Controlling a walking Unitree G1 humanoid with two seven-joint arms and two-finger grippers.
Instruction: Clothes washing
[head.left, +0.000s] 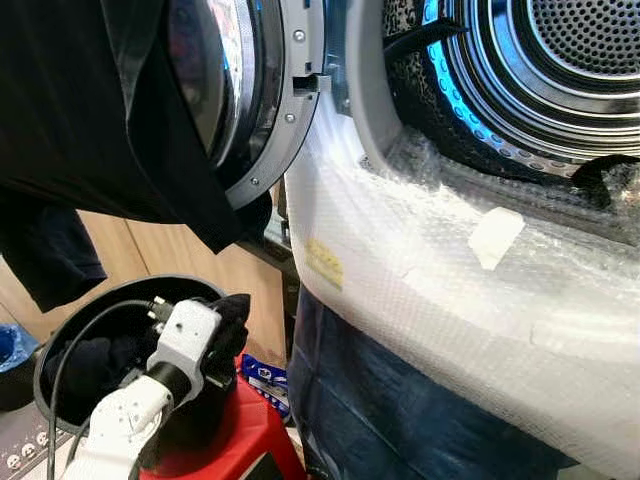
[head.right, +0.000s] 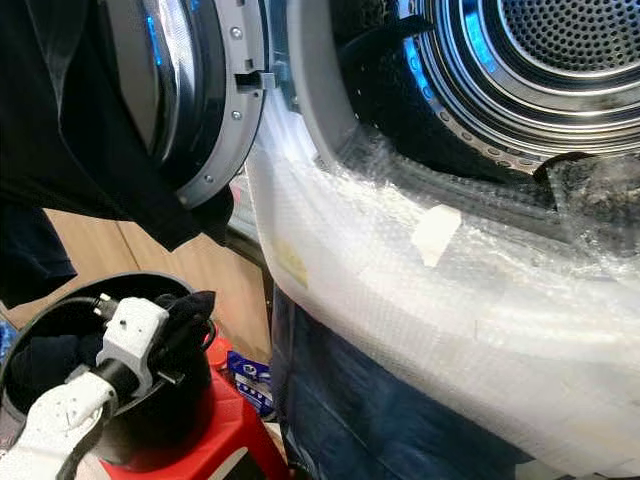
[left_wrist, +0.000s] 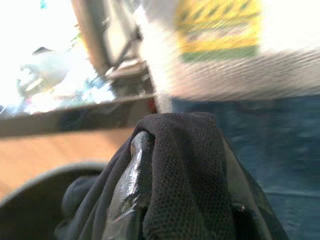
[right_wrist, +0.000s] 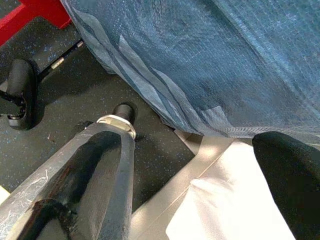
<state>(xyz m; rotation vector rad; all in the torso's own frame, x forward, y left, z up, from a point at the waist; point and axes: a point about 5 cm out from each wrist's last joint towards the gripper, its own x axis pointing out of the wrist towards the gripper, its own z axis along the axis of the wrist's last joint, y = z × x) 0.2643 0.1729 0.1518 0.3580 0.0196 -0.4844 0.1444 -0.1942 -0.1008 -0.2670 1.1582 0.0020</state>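
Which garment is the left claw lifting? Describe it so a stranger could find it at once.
Start at the washing machine, its front wrapped in bubble wrap. Left of it, a black bucket stands on a red stool. The left claw holds a black mesh garment at the bucket's rim, draped over its fingers, unlike the garment on the open door.

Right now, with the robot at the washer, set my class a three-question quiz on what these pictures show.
1. True or false: the washer door is open.
2. What does the left gripper hold? A) black cloth B) a white towel C) a bottle
3. Fill in: the black bucket stands on a ____ stool.

Key: 1 true. 2 A, the black cloth is draped over its fingers above the bucket. 3 red.
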